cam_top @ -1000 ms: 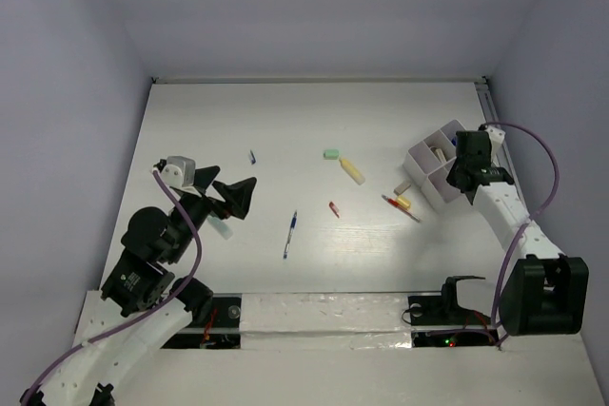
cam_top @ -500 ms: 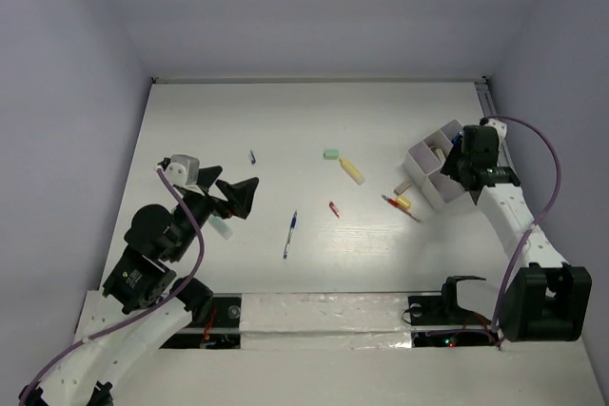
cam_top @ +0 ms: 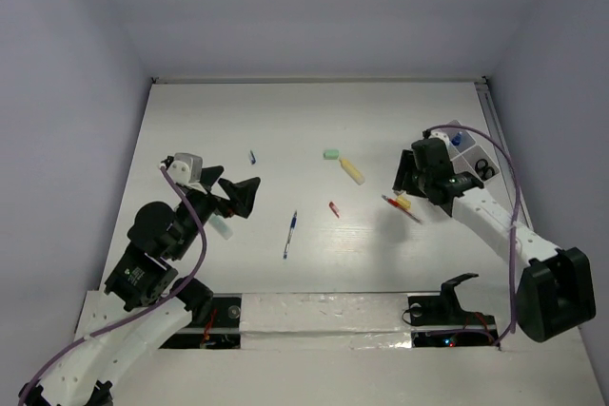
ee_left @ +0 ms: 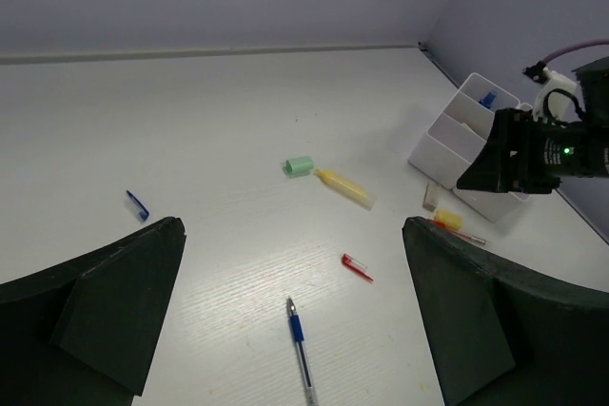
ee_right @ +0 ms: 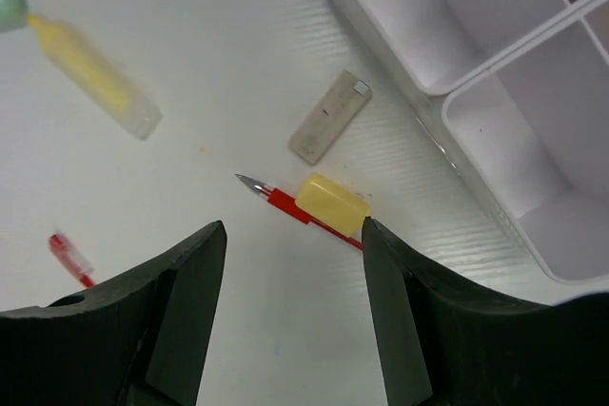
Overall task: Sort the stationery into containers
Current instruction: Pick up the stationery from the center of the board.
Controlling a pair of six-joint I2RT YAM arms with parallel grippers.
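Observation:
My right gripper (cam_top: pixel 404 183) is open and empty, just above a red pencil (ee_right: pixel 282 203) with a pale yellow cap (ee_right: pixel 332 203) lying on it; the jaws stand either side of them (ee_right: pixel 293 225). A tan strip (ee_right: pixel 329 117) lies beside the white organiser tray (ee_right: pixel 495 83). In the top view the tray (cam_top: pixel 455 161) holds black scissors (cam_top: pixel 483 169) and a blue item (cam_top: pixel 456 140). My left gripper (cam_top: pixel 233 195) is open and empty, left of the blue-white pen (cam_top: pixel 290 233). The pen (ee_left: pixel 300 344) lies between its jaws (ee_left: pixel 291 235) in the left wrist view.
A mint green eraser (cam_top: pixel 330 154) touches a pale yellow marker (cam_top: pixel 352 170) mid-table. A tiny red bit (cam_top: pixel 334 208) lies between the pen and the pencil. A small blue bit (cam_top: pixel 252 156) lies far left. A white piece (cam_top: pixel 221 228) sits by my left arm.
My right gripper has moved from above the tray leftward to the red pencil, uncovering the tray. My left gripper has barely moved.

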